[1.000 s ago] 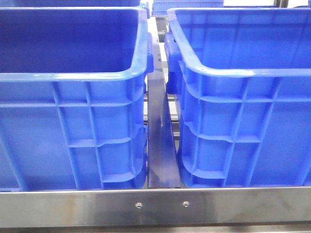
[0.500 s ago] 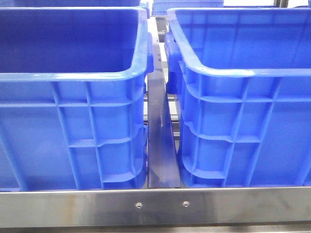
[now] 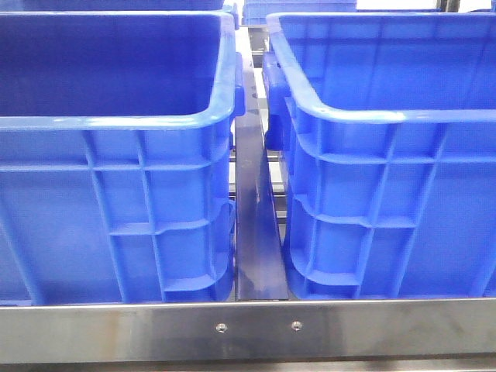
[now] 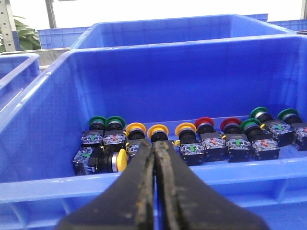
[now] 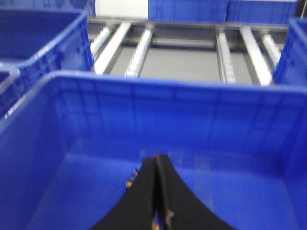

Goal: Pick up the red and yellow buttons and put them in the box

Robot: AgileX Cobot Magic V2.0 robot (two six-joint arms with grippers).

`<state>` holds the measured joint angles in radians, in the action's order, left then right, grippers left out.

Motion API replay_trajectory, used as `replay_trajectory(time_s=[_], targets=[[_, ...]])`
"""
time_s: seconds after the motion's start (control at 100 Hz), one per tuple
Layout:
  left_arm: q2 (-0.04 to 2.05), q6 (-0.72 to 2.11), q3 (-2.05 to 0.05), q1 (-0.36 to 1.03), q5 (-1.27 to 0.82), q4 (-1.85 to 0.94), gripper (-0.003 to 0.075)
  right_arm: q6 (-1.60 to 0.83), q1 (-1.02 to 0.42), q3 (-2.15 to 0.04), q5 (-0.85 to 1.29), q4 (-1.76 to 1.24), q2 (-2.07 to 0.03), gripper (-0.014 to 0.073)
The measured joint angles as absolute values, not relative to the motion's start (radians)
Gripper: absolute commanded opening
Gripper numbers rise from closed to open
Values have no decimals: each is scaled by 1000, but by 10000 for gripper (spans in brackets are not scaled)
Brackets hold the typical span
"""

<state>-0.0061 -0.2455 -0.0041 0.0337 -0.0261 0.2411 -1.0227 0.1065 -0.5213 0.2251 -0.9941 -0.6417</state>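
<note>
In the left wrist view, a row of push buttons lies along the floor of a blue crate [image 4: 43, 187]. The row holds yellow buttons [image 4: 135, 129] [image 4: 185, 129], red buttons [image 4: 204, 122] [image 4: 230, 124] and green ones [image 4: 97, 120]. Another yellow button [image 4: 122, 159] lies on its side. My left gripper [image 4: 154, 143] is shut with nothing in it, above the crate's near rim, its tips in line with a yellow button [image 4: 158, 130]. My right gripper [image 5: 157, 157] is shut over a second blue box [image 5: 144, 84]. A small yellow-orange bit [image 5: 129, 183] peeks out beside one finger. Neither gripper shows in the front view.
The front view shows two tall blue crates [image 3: 116, 120] [image 3: 372, 116] side by side, a narrow metal strip [image 3: 256, 232] between them and a steel rail [image 3: 248, 329] in front. Roller conveyor bars [image 5: 139, 48] and more blue crates [image 5: 29, 43] lie beyond the right box.
</note>
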Motion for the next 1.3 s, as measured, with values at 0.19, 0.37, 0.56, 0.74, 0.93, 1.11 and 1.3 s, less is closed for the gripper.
replay_trajectory(time_s=[0.19,0.37,0.56,0.74,0.93,1.11,1.3], targets=[[-6,-245,-4,34,-26,241,-19,-566,49,-521,227,-542,-622,-69],[-6,-245,-4,34,-26,241,-19,-284,3,-519,183,-256,-599,-69],[-6,-245,-4,34,-26,241,-19,-110,-1,-428,67,-110,-516,-69],[-6,-245,-4,34,-26,241,-19,-62,-1,-302,0,-82,-384,-69],[-6,-245,-4,34,-26,241,-19,-58,-3,-182,-12,-78,-208,-69],[-6,-245,-4,34,-26,241,-19,-54,-3,-89,-16,-78,-49,-69],[-6,-245,-4,34,-26,241,-19,-48,-3,-16,-18,-78,9,-69]])
